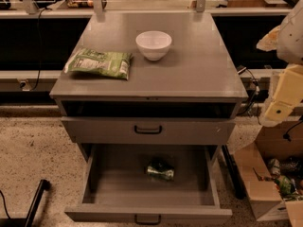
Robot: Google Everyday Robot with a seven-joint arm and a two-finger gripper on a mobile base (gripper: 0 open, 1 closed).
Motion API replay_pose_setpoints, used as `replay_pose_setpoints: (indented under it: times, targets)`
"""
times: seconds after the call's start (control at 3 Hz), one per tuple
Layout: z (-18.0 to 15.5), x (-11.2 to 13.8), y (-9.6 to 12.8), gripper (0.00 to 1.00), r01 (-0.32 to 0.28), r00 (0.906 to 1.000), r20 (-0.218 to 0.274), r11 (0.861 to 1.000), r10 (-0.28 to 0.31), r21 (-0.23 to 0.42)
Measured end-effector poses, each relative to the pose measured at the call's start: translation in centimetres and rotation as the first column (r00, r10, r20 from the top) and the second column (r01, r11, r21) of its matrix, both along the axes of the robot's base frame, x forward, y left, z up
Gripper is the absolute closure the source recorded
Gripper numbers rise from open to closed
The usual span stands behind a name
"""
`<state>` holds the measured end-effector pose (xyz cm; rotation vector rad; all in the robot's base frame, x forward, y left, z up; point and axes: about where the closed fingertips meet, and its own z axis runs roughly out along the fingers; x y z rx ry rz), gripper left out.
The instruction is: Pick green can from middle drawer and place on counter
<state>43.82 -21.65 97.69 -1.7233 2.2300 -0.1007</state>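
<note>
One grey desk (199, 65) fills the middle of the view; its flat top is where the can must end up. Below it, at 6 o'clock, the middle drawer (118, 186) stands pulled out, and the upper drawer (189, 130) above it is shut. A cardboard box (265, 174) sits on the floor at 4 o'clock. At 3 o'clock, by the right edge and well apart from the open drawer, hangs the cream-coloured tool (280, 109). Whether it is released or clenched I cannot tell, but the can is not in it. On the desk top a green-and-white snack bag (98, 63) lies toward 9 o'clock, with a white bowl (153, 44) near it toward 12 o'clock. Smallest is the green can (160, 170), lying on its side near the centre of the drawer floor, clear of the walls. It is probably light, thin-walled and slick, apt to roll or dent. A hold across the middle of its round body, squeezed moderately, looks best.
</note>
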Motion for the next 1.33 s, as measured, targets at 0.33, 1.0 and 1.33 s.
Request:
replay_pose_setpoints:
  times: [0.33, 1.0, 1.33]
  targets:
    - [0.0, 0.0, 0.0, 0.0, 0.0, 1.0, 0.0, 1.0, 0.0, 0.0]
    - [-6.2, -2.6, 4.3, 0.0, -0.091, 0.9955, 0.038, 0.987, 0.087, 0.133]
    - [-9.7, -5.9, 7.9, 0.0, -0.171, 0.9828, 0.107, 0.959, 0.15, 0.225]
